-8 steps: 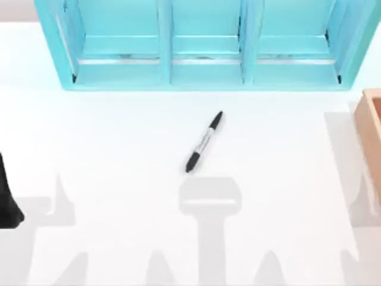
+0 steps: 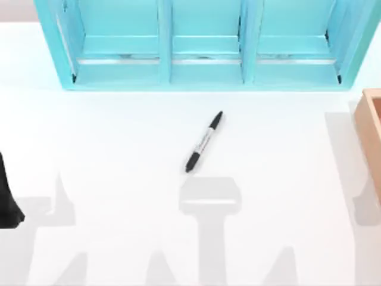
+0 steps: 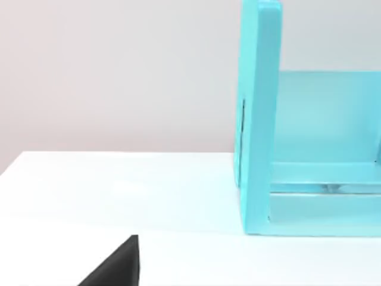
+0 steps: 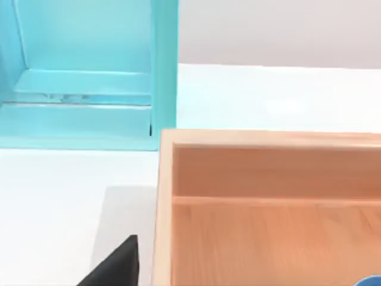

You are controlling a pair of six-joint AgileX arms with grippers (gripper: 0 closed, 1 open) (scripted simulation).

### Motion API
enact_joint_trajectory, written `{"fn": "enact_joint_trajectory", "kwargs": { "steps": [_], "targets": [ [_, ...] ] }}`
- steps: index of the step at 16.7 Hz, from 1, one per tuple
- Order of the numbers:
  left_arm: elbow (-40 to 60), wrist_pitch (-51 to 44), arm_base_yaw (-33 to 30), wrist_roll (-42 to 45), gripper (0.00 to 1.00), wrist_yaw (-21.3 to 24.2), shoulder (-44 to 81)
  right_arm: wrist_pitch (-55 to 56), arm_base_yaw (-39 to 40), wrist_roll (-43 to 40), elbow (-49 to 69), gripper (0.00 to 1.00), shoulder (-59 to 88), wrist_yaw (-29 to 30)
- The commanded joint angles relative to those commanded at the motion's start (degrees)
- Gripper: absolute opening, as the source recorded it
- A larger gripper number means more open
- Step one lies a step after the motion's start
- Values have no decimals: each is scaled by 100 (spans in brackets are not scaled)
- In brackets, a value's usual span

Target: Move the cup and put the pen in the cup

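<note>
At the middle of the white table (image 2: 119, 137), seen from above, the pen (image 2: 203, 142) lies flat and on a slant, one black end toward the turquoise shelf unit (image 2: 205, 77) and the other black end toward the near side. Its pale grey labelled barrel sits between the two dark ends. It touches nothing else and lies well apart from both arms.

The shelf unit stands along the far side of the table and is split by two upright dividers into three open compartments side by side. Each shows a bare turquoise floor with a thin pale strip across it. At the table's right edge sits an open wooden box (image 2: 370, 128), cut off by the frame. In the right wrist view this box (image 4: 268, 173) shows a light rim, an inner step along its far wall and a bare wooden floor. A sliver of blue (image 4: 370, 281) shows low inside the box at the picture's edge, too little of it to say whether it is the cup.

The left arm (image 2: 7, 199) is a dark shape at the table's left edge. The left gripper (image 3: 116, 268) shows as a black wedge above the table near the shelf's end wall, and the right gripper (image 4: 116, 265) as a like wedge just beside the box's outer wall. Whether either is spread or pressed together cannot be told; neither is holding anything that can be seen
</note>
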Motion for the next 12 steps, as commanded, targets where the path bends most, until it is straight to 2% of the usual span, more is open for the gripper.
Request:
{"fn": "enact_joint_trajectory", "kwargs": {
  "steps": [5,12],
  "targets": [
    [0,0,0,0,100,0,0,-1319,-315,-394,1629,100,2074,-40],
    [0,0,0,0,100,0,0,-2760,-760,-898,3646,100,4170,-50]
  ]
}}
